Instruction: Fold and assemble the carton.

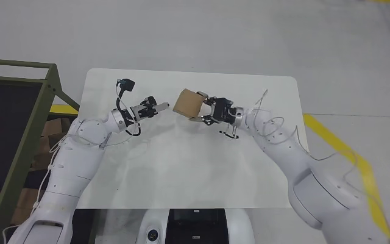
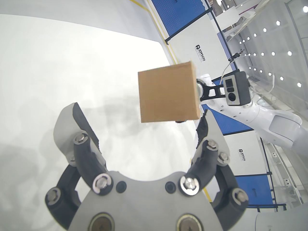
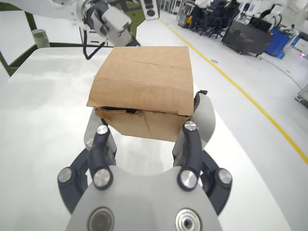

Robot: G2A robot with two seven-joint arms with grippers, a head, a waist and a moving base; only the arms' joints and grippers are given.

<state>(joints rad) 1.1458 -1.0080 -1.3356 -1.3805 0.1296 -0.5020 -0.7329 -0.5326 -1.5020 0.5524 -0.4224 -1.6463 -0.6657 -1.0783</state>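
Carton (image 3: 142,82) is squared up and held over the desk (image 1: 183,177) by the right gripper (image 3: 149,111), clamped on its sides. One end flap gapes, untucked. Left gripper (image 2: 140,111) spread wide, empty, nearby.

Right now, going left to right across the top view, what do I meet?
An olive-green metal frame → the open left gripper → the brown cardboard carton → the right gripper, clamped on the carton.
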